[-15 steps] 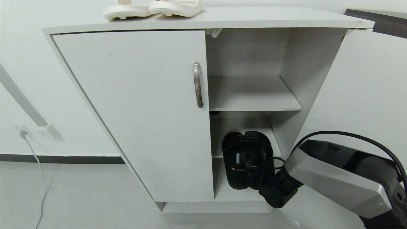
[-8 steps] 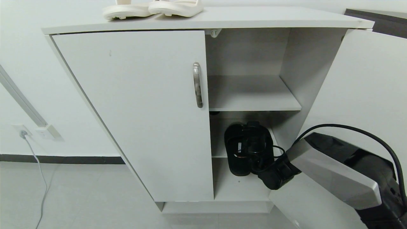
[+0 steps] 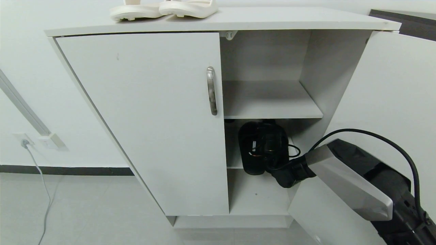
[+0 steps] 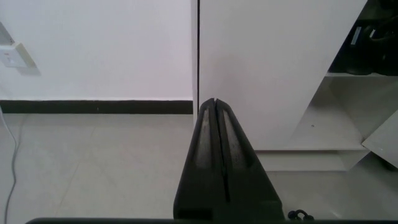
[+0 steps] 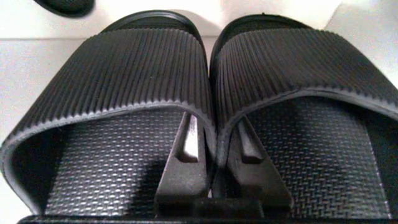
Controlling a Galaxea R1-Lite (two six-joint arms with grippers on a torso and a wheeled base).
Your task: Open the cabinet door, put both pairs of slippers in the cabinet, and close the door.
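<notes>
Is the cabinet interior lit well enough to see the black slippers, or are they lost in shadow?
Head view: the black slippers sit in the shadow under the upper shelf and blend with the dark right gripper; the white slippers on top are brightly lit. Right wrist view: even light, the ribbed straps show plainly. Left wrist view: the floor is bright, no glare.

I see the white cabinet (image 3: pixel 136 119) standing on the grey floor (image 3: pixel 85 211). On its top, at eleven o'clock, lie the cream slippers (image 3: pixel 187 8), side by side.
</notes>
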